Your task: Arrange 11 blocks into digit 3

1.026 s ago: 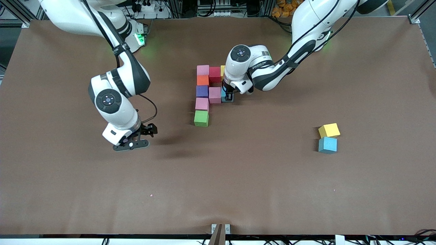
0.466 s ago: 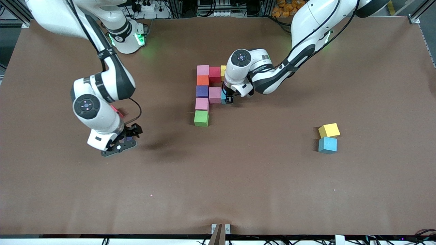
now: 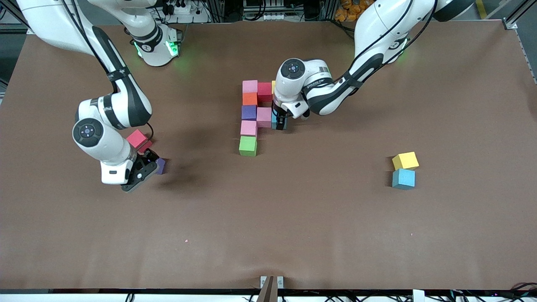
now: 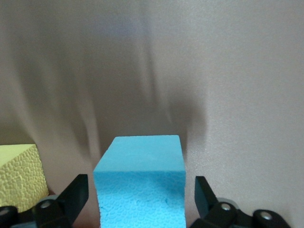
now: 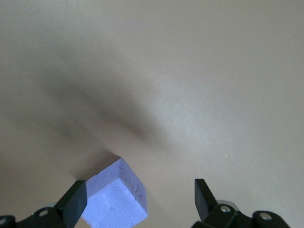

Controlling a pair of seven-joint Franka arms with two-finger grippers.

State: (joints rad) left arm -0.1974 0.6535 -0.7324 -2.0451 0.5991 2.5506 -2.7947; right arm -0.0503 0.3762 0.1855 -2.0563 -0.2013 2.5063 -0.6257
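Now the left gripper (image 3: 280,122) is letting go of a blue block (image 3: 275,120).

Its jaws are standing open around that block, set beside the pink block (image 3: 264,117) to grow the number shape. The right gripper (image 3: 140,172) is hanging open-jawed over a purple block (image 3: 161,166) on the bench (image 3: 319,218).

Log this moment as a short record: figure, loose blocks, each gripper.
figure: nine cubes joined mid-table; last bar has only the green cube
left gripper: open, fingers astride the light blue cube at the middle bar's end
right gripper: open, low over a loose purple cube
loose blocks: red cube by the right gripper; yellow cube and blue cube toward the left arm's end
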